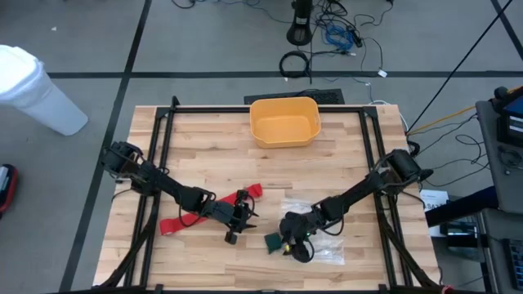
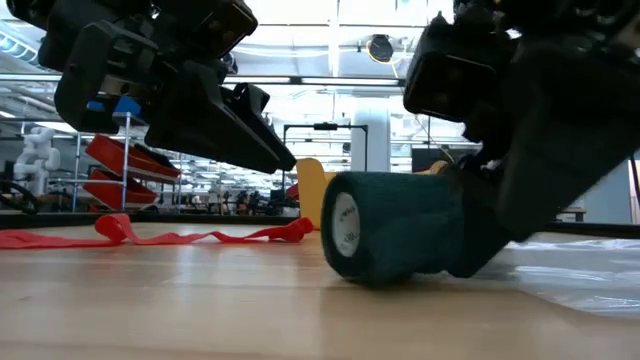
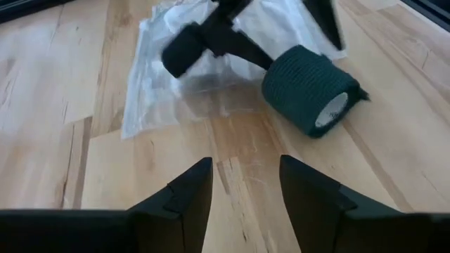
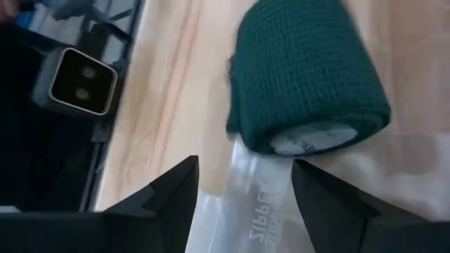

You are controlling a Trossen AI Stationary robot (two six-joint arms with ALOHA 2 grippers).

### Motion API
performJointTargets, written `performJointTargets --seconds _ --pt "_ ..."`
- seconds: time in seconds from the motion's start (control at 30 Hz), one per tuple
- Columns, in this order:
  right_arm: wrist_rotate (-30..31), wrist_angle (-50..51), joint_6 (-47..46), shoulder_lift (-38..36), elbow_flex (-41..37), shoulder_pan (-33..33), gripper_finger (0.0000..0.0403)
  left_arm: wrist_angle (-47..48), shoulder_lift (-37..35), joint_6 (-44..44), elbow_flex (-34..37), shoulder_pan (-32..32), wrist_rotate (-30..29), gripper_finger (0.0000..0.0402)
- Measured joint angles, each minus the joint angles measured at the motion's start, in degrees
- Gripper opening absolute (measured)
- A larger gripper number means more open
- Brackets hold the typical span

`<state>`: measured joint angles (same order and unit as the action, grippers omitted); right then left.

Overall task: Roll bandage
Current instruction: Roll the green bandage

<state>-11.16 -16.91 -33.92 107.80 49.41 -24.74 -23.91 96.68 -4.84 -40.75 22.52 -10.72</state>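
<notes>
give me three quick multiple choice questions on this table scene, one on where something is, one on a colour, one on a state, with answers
1. Where does the yellow bin stand?
A. at the table's far edge, centred
B. beside the left arm's base
C. on the plastic bag

2. What colour is the rolled bandage near the right claw?
A. bright red
B. dark green
C. white

3. How does the red bandage strip lie?
A. wound into a tight roll
B. unrolled, stretched along the table
C. folded inside the bin

Answers:
1. A, since the high view shows the bin at the middle of the far edge.
2. B, as the low view and both wrist views show a dark green roll with a pale core.
3. B, for the low view shows it running loose and flat across the wood, near the left claw.
</notes>
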Motion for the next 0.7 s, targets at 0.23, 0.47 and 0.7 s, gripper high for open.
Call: performJointTargets --seconds 0.23,0.47,0.7 --pt "-1.48 -2.12 0.1 -1.24 -0.07 0.87 0.0202 0.01 0.0 0.07 0.0 0.0 0.01 0.0171" --pt "-0.43 -2.96 -1.19 -2.29 -0.04 1.89 0.0201 0.61 0.0 0.11 0.0 0.41 0.04 0.0171" --pt "1.8 -5.37 -1.41 -2.29 -0.07 0.71 0.0201 0.58 0.0 0.26 0.0 0.76 0.04 0.0171"
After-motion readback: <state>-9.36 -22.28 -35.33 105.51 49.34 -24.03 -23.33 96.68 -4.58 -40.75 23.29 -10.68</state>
